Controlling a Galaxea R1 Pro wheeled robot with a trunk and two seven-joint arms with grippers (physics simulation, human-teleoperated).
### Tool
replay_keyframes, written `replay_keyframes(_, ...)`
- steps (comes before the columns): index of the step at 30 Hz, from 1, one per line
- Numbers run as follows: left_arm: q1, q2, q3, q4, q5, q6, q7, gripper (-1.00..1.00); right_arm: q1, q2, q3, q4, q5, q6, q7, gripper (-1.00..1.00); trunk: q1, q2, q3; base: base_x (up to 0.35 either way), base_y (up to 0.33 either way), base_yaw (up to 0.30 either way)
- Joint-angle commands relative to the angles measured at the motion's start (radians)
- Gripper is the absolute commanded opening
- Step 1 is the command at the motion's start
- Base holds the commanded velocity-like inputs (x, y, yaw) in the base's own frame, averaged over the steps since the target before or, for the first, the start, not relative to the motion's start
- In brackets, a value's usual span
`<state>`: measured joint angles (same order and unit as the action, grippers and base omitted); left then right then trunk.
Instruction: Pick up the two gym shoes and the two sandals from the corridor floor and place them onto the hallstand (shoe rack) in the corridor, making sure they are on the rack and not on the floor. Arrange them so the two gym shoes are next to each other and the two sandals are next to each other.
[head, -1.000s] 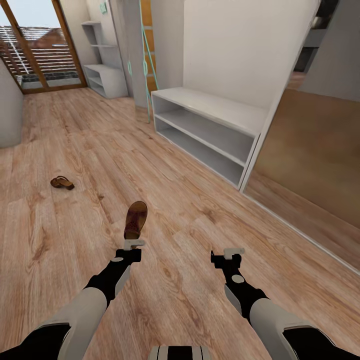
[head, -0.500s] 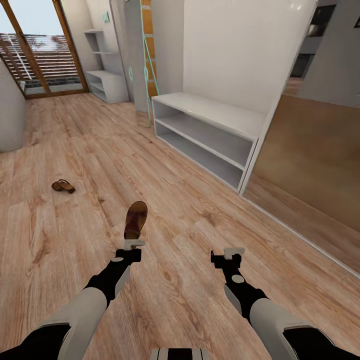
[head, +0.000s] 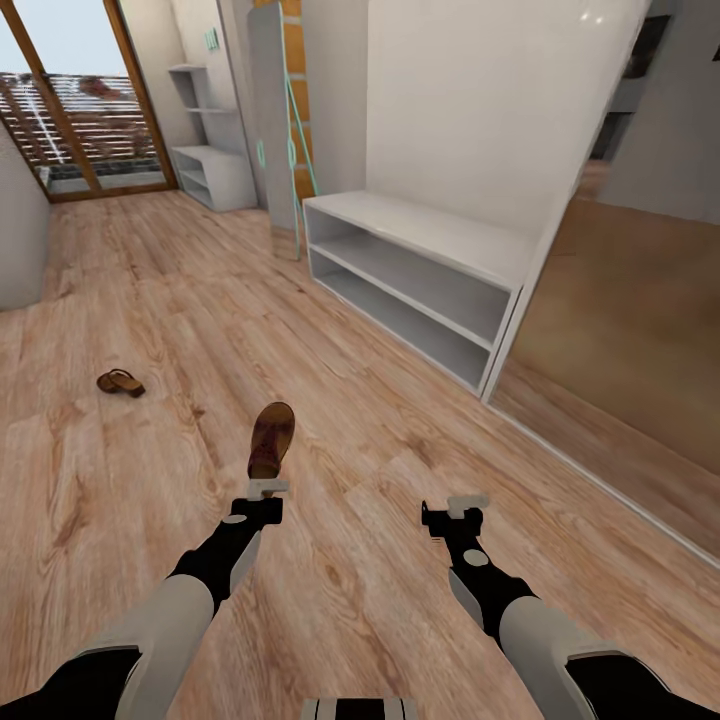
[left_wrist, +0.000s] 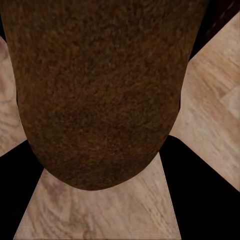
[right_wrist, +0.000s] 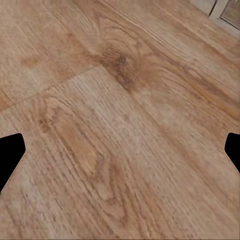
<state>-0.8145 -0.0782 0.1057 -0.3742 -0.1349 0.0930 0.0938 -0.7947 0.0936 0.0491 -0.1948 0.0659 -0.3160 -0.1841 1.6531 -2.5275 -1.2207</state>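
Brown gym shoe sits clamped in my left claw (head: 268, 488); right claw (head: 467, 503) looks spread, empty. View has swung slightly, hallstand (head: 420, 262) ahead; a sandal (head: 120, 382) waits on floor (head: 360, 420).

The floor (head: 400, 560) is light-brown wood plank with clear grain, and it runs through the whole corridor. On the right stands a large sliding wardrobe door (head: 620, 330) with a glossy brown front that reflects the floor. Behind it is a plain white wall (head: 470, 110). At the far end, a wood-framed glass door (head: 80, 110) lets in daylight, and a small white shelf unit (head: 210, 160) stands near it.
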Motion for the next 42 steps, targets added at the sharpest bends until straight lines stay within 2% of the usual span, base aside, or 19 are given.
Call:
replay_keyframes(1,0.0,0.0,0.0,0.0,0.0,0.0,-0.001,-1.0,0.0,0.0,0.0,0.0,0.0,0.0,0.0,1.0,0.0,0.0,0.0,0.314,0.0,0.0)
replay_keyframes(9,0.0,0.0,0.015,0.0,0.0,0.001,0.0,-1.0,0.0,0.0,0.0,0.0,0.0,0.001,0.0,1.0,0.0,0.0,0.0,0.332,0.0,0.0)
replay_keyframes(14,0.0,0.0,0.051,0.003,0.001,0.0,0.0,-1.0,0.0,0.0,0.0,0.0,0.0,0.001,0.0,1.0,0.0,0.0,0.0,0.342,0.0,0.0)
replay_keyframes(18,0.0,0.0,0.095,0.007,0.0,-0.003,0.0,-1.0,0.0,0.0,0.0,-0.001,0.0,0.001,0.0,1.0,0.0,0.0,0.0,0.345,0.0,0.0)
replay_keyframes(22,0.0,0.0,0.115,0.008,0.0,-0.006,0.001,-1.0,0.0,0.0,0.0,-0.003,-0.001,0.001,-0.001,1.0,0.0,0.0,0.0,0.346,0.0,0.0)
replay_keyframes(42,0.0,-0.001,0.133,0.011,0.0,-0.036,0.002,-1.0,0.0,-0.001,-0.001,-0.011,-0.003,0.006,-0.003,1.0,0.0,0.0,0.0,0.349,0.0,0.0)
